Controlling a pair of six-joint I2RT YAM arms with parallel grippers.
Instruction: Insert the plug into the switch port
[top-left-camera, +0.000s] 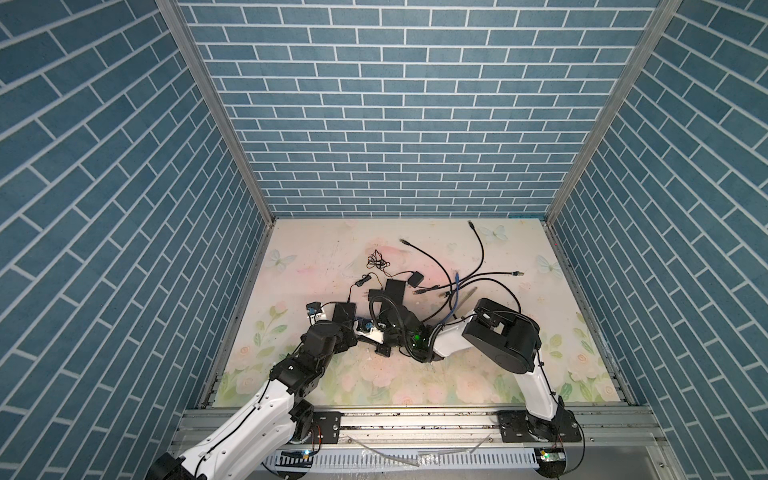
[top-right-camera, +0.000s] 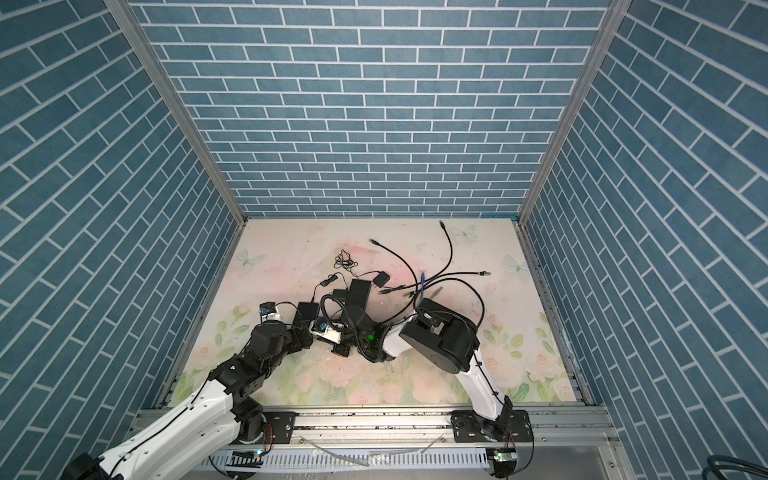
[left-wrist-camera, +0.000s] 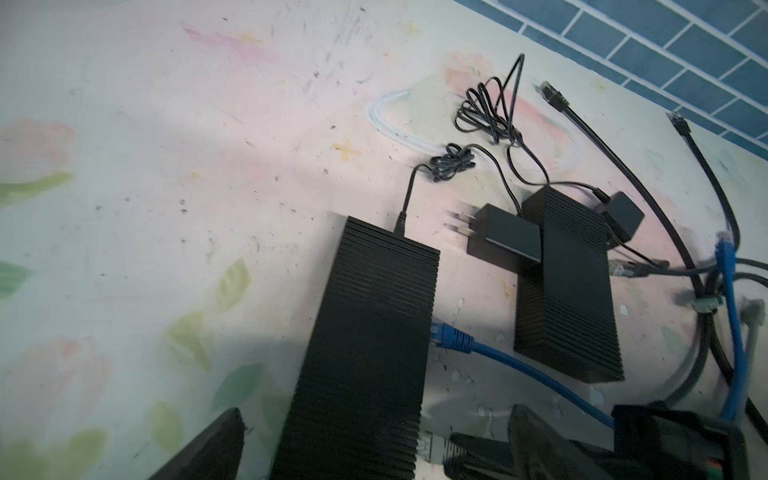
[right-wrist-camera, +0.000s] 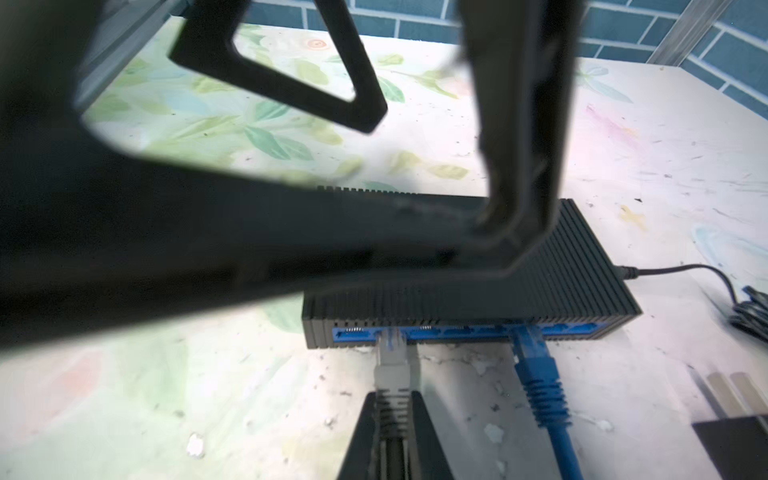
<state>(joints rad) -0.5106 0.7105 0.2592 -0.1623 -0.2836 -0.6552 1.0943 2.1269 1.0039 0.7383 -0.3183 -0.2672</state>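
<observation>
At lower centre, the right gripper (right-wrist-camera: 392, 401) pinched the grey plug (right-wrist-camera: 390, 353) (tip at the switch (right-wrist-camera: 582, 266) port) while the left gripper (left-wrist-camera: 374, 411) gaped wide.

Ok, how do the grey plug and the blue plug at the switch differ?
The grey plug is clamped in the right gripper; the blue plug is free of any gripper. The grey plug sits at a port farther from the power lead of the switch, the blue plug at one nearer it. Both point into the same blue port row.
</observation>
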